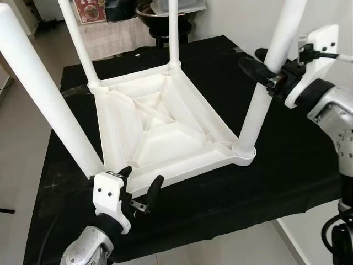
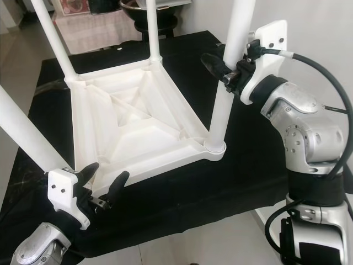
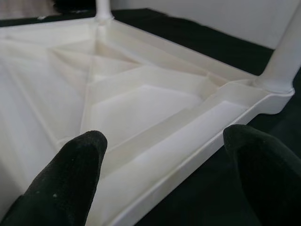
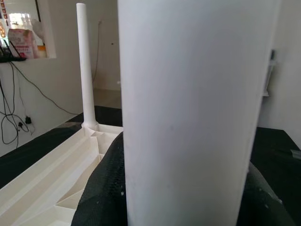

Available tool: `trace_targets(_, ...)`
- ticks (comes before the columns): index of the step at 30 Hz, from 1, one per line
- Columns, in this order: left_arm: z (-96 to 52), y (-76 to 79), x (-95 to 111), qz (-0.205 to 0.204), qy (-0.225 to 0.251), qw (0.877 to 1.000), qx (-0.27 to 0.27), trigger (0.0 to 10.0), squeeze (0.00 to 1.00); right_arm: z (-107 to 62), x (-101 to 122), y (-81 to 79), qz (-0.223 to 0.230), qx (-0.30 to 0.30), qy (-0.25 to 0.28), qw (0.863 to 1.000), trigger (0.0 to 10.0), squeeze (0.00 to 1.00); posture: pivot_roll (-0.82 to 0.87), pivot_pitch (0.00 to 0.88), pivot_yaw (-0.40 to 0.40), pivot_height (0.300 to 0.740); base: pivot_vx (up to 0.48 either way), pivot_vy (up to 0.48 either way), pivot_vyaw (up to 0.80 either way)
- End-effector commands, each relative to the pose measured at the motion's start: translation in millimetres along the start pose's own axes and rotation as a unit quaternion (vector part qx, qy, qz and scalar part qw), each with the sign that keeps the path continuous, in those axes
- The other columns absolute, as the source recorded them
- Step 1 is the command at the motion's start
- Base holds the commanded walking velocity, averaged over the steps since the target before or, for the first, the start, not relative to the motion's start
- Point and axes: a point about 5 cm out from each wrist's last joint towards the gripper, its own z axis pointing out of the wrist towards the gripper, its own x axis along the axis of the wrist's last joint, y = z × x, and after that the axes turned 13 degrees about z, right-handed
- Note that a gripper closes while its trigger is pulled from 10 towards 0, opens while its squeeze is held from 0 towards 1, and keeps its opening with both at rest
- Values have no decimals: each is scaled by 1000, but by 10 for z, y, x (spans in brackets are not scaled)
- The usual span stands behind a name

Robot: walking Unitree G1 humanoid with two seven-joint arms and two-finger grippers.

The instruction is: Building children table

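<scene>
A black-covered desk (image 1: 287,165) is carrying an upturned white children's table (image 1: 165,127), its four legs rising out of frame. Nearest, the left gripper (image 1: 140,185) is hovering at the tabletop's near edge, fingers apart. Farther right, the right gripper (image 2: 223,69) is clamping one leg (image 1: 265,94), partly hiding it.

Black cloth (image 1: 287,160) covers the bench, spanning most of the frame from centre to lower right; surface wrinkled near the left edge. Pale tiled floor (image 1: 19,143) runs down the left side. Upper centre: dark round bowl (image 1: 149,12) on a dark stand. Upper left: red-printed package (image 1: 89,10), details too small to read. White wall (image 1: 242,16) at upper right.
</scene>
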Motion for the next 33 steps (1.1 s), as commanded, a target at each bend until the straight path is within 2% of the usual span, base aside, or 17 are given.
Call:
trace_targets(1, -94, 25, -31, 4, -33, 999, 28, 10000, 0, 50, -79, -47, 6, 9, -17, 1000, 0, 0, -89, 134, 25, 740, 0, 0, 0)
trace_targets(7, -304, 112, -31, -3, -73, 995, 69, 10000, 0, 79, -116, -76, 9, 18, -24, 999, 0, 0, -73, 138, 27, 740, 0, 0, 0)
trace_targets(12, -376, 124, -39, -1, -84, 993, 83, 10000, 0, 92, -121, -79, 8, 19, -26, 999, 0, 0, -71, 141, 27, 740, 0, 0, 0)
trace_targets(20, -624, 25, -140, 33, -138, 978, 155, 10000, 0, 138, -129, -102, 12, 26, -28, 999, 0, 0, -61, 152, 12, 740, 0, 0, 0)
trace_targets(21, -624, 25, -140, 33, -138, 978, 155, 10000, 0, 138, -129, -102, 12, 26, -28, 999, 0, 0, -61, 152, 12, 740, 0, 0, 0)
trace_targets(22, -632, -29, -150, 47, -135, 975, 171, 10000, 0, 151, -136, -112, 13, 29, -29, 999, 0, 0, -62, 153, 11, 740, 0, 0, 0)
trace_targets(25, -617, -145, -162, 54, -124, 970, 200, 10000, 0, 165, -143, -124, 13, 33, -29, 999, 0, 0, -63, 156, 4, 740, 0, 0, 0)
trace_targets(26, -560, -234, -170, 55, -113, 970, 209, 10000, 0, 173, -147, -131, 14, 35, -29, 999, 1882, 0, -66, 155, -3, 740, 0, 0, 0)
trace_targets(28, -519, -289, -170, 55, -104, 970, 212, 10000, 0, 178, -148, -135, 14, 36, -29, 999, 1882, 0, -66, 155, -3, 740, 0, 0, 0)
trace_targets(29, -461, -341, -162, 53, -92, 972, 211, 10000, 0, 181, -151, -139, 14, 39, -31, 999, 10000, 0, -69, 156, -3, 740, 0, 0, 0)
trace_targets(30, -404, -389, -148, 61, -80, 973, 207, 10000, 0, 182, -151, -142, 15, 41, -32, 999, 10000, 0, -71, 156, -8, 740, 0, 0, 0)
trace_targets(32, -404, -389, -148, 61, -80, 973, 207, 10000, 0, 182, -151, -142, 15, 41, -32, 999, 10000, 0, -71, 156, -8, 740, 0, 0, 0)
trace_targets(33, -359, -420, -137, 64, -70, 974, 204, 10000, 0, 183, -151, -145, 15, 42, -32, 998, 10000, 0, -72, 156, -9, 740, 0, 0, 0)
